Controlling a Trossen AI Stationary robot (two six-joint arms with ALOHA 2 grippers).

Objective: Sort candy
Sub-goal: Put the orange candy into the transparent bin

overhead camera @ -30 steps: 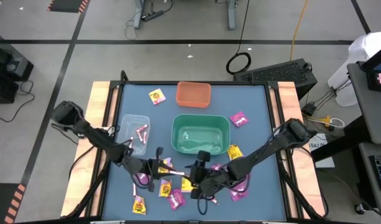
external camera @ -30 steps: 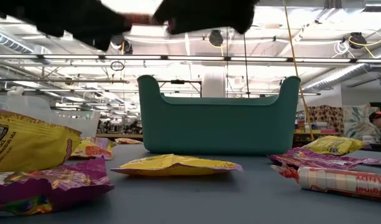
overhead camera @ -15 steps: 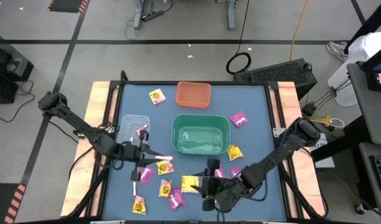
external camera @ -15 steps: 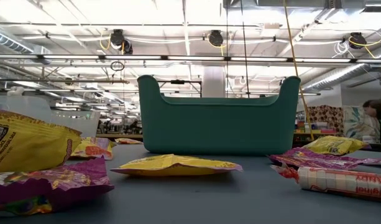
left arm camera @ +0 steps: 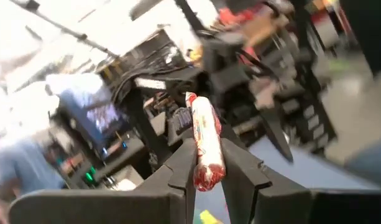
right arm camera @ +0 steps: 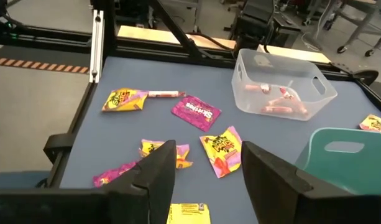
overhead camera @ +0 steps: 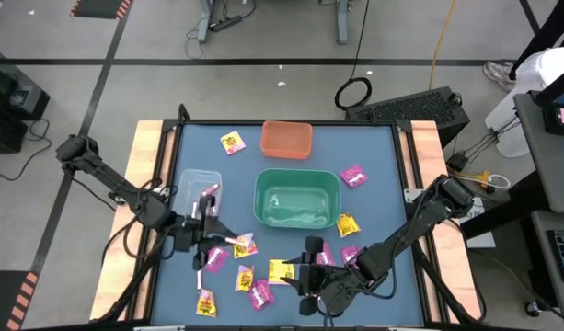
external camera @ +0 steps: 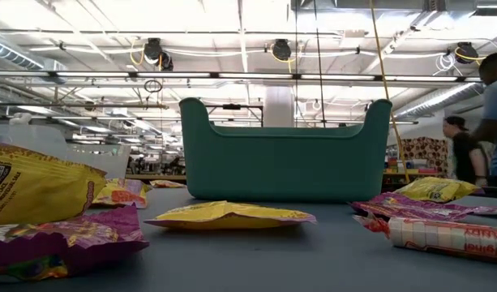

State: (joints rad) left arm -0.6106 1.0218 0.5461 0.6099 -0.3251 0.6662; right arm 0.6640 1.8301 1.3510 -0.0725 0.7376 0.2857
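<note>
Since a second ago we are seeing both arms pulled back from the middle of the pile: the left gripper (overhead camera: 228,238) is now lifted beside the clear bin (overhead camera: 183,180), and the right gripper (overhead camera: 306,272) is sitting nearer the front edge of the desk (overhead camera: 378,147).

We are watching the left gripper clamp a thin candy stick (left arm camera: 206,140), pink-white with red ends, pinched between its two dark fingers (left arm camera: 179,173) and standing up past them. Its print is too blurred for us to read. In the high view the same stick is poking out toward the yellow packet (overhead camera: 245,245) next to it.

We are seeing the right gripper with its fingers held apart and nothing between them, hovering over the loose candy at the front of the desk.

The candy is lying scattered on the blue desk: magenta-pink square packets (right arm camera: 196,111) with white lettering we cannot make out, and yellow packets (right arm camera: 221,150) with red and green print, likewise unreadable. One yellow packet (overhead camera: 232,142) is lying by the orange bin (overhead camera: 286,138), one pink packet (overhead camera: 353,175) is lying just right of the green bin (overhead camera: 296,197), and another yellow one (overhead camera: 346,223) is sitting near that bin's front corner. Several pink-white sticks (right arm camera: 278,99) are already lying inside the clear bin.
</note>
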